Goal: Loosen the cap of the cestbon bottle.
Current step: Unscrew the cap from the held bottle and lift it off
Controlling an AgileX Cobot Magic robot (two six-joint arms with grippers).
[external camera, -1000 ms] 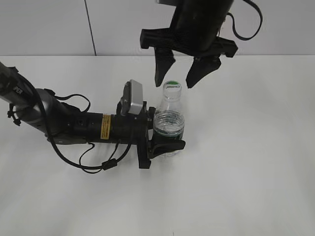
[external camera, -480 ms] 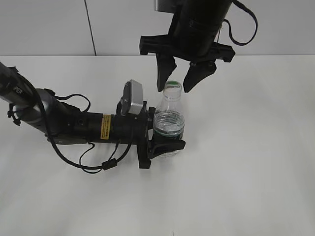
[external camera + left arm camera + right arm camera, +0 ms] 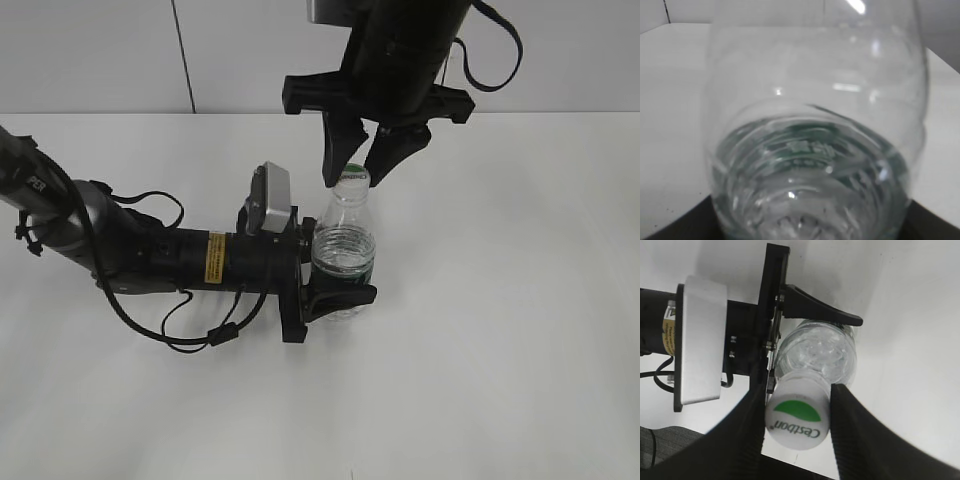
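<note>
The left arm lies low across the white counter [image 3: 500, 380], reaching in from the left, its forearm nearly level and its wrist camera box perched on top. Its left gripper [image 3: 335, 270] has the jaws clenched around the body of the cestbon bottle [image 3: 343, 262] — one black finger wraps the near side of the bottle, the other sits behind it. The bottle stands upright in that grip, near the middle of the counter, clear ribbed plastic filling the left wrist view.

Over to the right arm — it hangs down from the far side, pointing almost straight at the counter, right gripper [image 3: 357, 168] directly above the bottle. The jaws straddle the cap [image 3: 797, 414], narrowed in close. In the right wrist view the white cap with its green half-circle sits squarely between the two black fingers; both look to be at its sides, though whether they actually press on it I cannot tell.
</note>
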